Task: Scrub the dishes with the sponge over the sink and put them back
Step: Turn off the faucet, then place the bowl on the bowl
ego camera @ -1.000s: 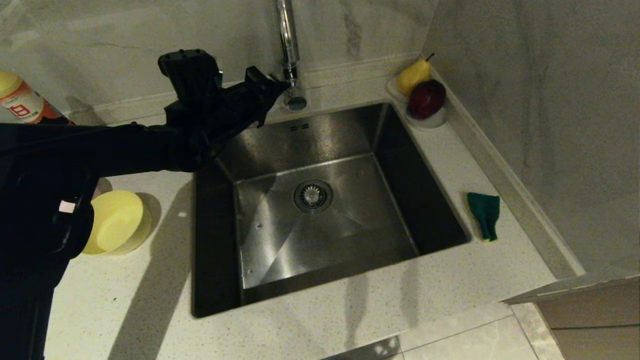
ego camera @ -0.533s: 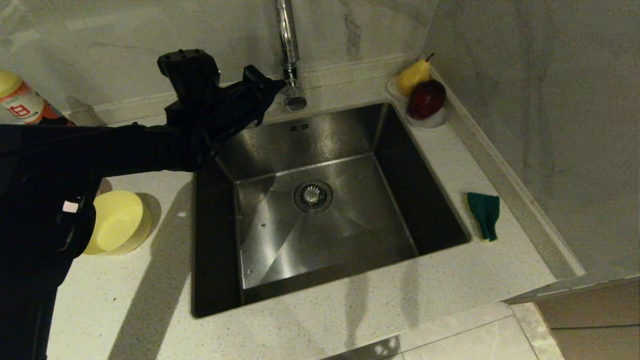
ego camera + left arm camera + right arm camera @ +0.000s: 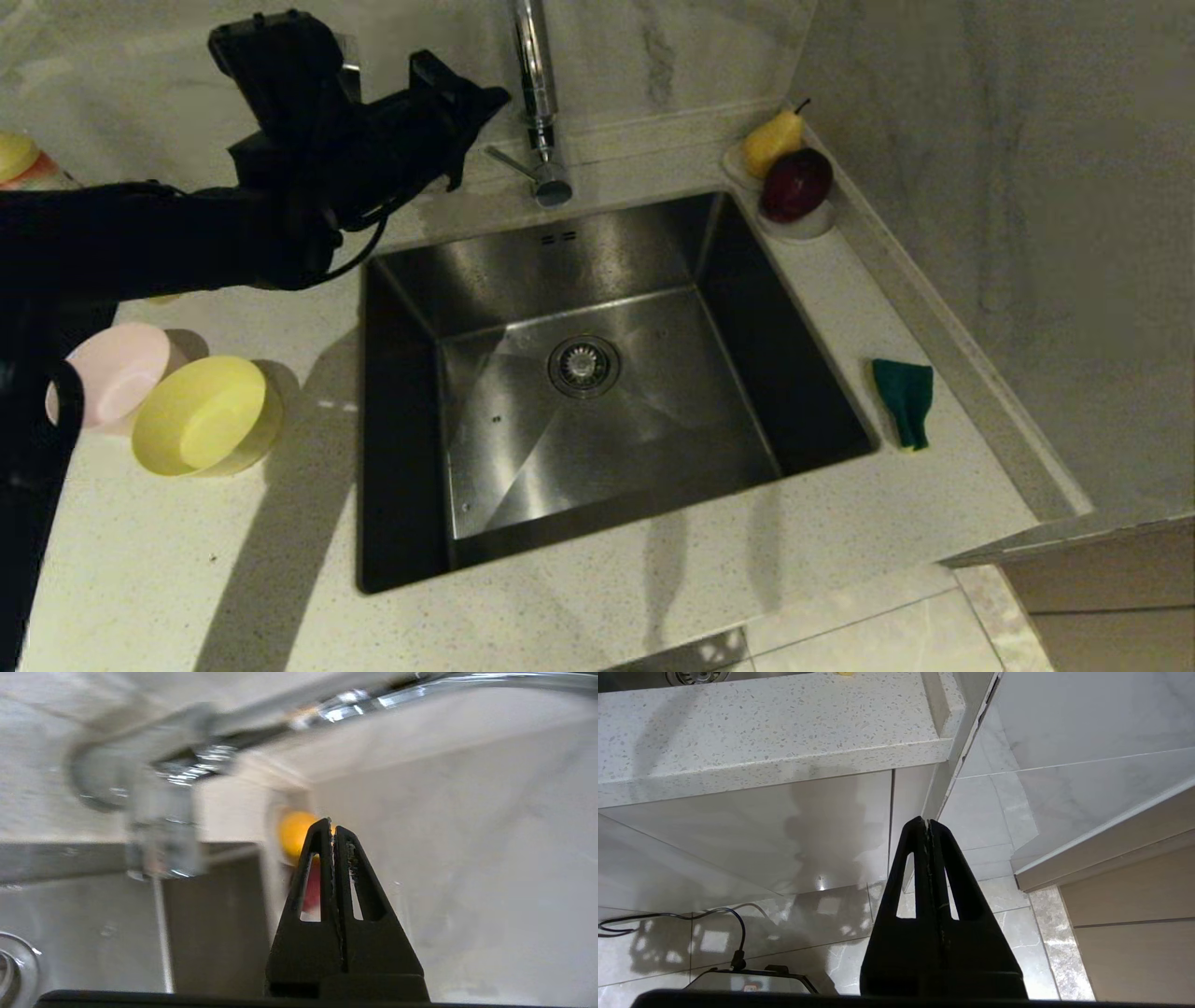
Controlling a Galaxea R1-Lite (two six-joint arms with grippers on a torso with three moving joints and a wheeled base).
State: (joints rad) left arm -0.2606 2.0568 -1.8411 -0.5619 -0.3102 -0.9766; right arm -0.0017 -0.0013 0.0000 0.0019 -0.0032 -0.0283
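Bowls: two in view, pink bowl [image 3: 117, 371] and yellow bowl [image 3: 207, 416], touching, on the counter [image 3: 653, 579] left of the sink [image 3: 597, 373].
Sponge: one [image 3: 904, 399], green face up, on the counter right of the sink, near the wall.
Faucet: one [image 3: 537, 103], behind the sink.
Fruit: pear [image 3: 771, 140] and a dark red fruit [image 3: 795, 183] on a white dish [image 3: 803, 227] in the back right corner.
Bottle: one [image 3: 23, 163], far left; label unreadable.
Left gripper [image 3: 485, 96]: fingers pressed together, holding nothing, raised beside the faucet, above the sink's back left corner.
Right gripper [image 3: 928, 823]: pinched together, empty, held up in front of the counter edge, over the floor.
Room: basin bare, counter front open.
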